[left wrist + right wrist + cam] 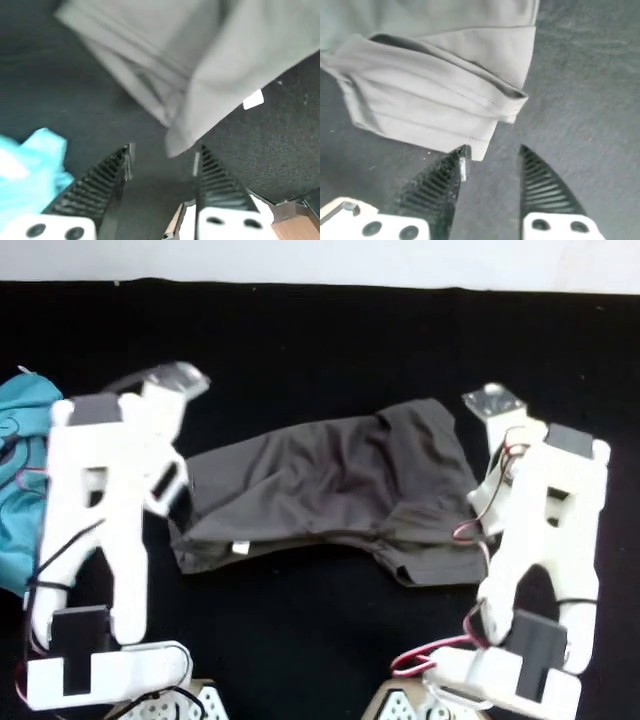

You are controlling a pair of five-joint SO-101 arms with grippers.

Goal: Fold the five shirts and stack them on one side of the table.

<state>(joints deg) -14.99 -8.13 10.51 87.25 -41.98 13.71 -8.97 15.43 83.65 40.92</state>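
Grey shirt (330,490) spread crumpled mid-tabletop (300,340), between the two arms; teal shirt (25,440) bunched beside the left arm. Left tool (162,150) and right tool (492,150) spread apart, empty, at opposite ends of the grey shirt. Probably light, limp, prone to bunching: best pinched at doubled hem corners.

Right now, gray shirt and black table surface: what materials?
Gray shirt: thin, soft cloth, matte; it drapes in loose folds and shows stitched hems. Knit or woven, cannot tell. Black table surface: matte, felt-like or carpet-like covering, going by its fine speckled grain up close; fibre unclear.
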